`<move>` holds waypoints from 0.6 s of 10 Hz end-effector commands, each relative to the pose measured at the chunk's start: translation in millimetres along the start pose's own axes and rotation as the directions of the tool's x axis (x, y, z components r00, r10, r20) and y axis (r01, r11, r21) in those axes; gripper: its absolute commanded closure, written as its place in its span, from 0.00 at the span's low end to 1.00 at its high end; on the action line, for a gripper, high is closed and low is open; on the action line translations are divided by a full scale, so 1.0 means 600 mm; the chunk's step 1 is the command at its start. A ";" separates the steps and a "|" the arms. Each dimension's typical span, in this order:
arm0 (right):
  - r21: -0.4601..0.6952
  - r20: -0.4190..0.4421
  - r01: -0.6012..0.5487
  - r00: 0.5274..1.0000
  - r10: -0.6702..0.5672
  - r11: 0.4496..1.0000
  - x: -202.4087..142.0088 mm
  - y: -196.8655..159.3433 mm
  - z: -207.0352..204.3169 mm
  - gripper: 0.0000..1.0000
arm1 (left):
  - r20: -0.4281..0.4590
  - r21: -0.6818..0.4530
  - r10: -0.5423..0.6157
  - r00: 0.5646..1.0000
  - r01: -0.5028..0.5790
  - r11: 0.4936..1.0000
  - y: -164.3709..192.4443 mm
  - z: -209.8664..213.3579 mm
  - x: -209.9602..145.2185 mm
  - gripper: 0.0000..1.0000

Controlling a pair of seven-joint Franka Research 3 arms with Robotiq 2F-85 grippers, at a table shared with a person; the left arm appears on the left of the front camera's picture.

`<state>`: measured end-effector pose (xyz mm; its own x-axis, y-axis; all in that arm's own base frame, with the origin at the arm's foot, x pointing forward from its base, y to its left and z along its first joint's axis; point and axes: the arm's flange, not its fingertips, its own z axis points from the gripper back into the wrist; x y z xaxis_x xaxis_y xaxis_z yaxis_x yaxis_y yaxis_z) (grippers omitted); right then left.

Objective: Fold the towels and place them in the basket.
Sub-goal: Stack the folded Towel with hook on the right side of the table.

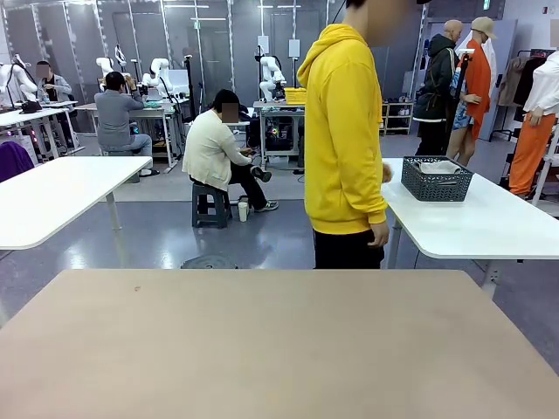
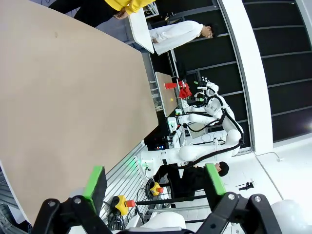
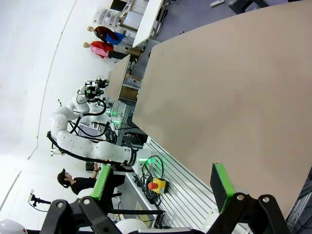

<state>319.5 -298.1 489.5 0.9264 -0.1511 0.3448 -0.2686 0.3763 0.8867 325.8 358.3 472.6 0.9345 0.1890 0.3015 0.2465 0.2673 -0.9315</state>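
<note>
We held both pincers, left (image 2: 153, 183) and right (image 3: 163, 183), wide and empty; the dark grey lattice-mesh plastic basket (image 1: 436, 180) sat on the white side surface (image 1: 489, 223) beside the person (image 1: 343, 131), apparently pending handover.

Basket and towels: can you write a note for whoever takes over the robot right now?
Left gripper: open, holding nothing, off the edge of the tan table.
Right gripper: open, holding nothing, also off the table's edge.
Basket: on the white table behind, beside the person in the yellow hoodie, something pale inside.
Done: nothing here yet.
Left: get towels and basket to the tan table, fold, put them in.
</note>
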 end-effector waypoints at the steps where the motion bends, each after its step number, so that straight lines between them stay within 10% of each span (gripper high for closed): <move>1: 0.003 0.001 -0.011 1.000 0.011 1.000 -0.001 0.000 0.001 0.00 | -0.008 0.008 -0.011 1.000 0.011 1.000 -0.001 -0.002 -0.008 0.00; 6: 0.003 0.001 -0.011 1.000 0.011 1.000 -0.001 0.000 0.001 0.00 | -0.008 0.008 -0.011 1.000 0.011 1.000 -0.001 -0.002 -0.008 0.00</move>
<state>319.3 -298.4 489.5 0.9263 -0.1519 0.3449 -0.2683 0.3766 0.8866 325.9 358.1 472.6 0.9346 0.1886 0.3016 0.2467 0.2671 -0.9316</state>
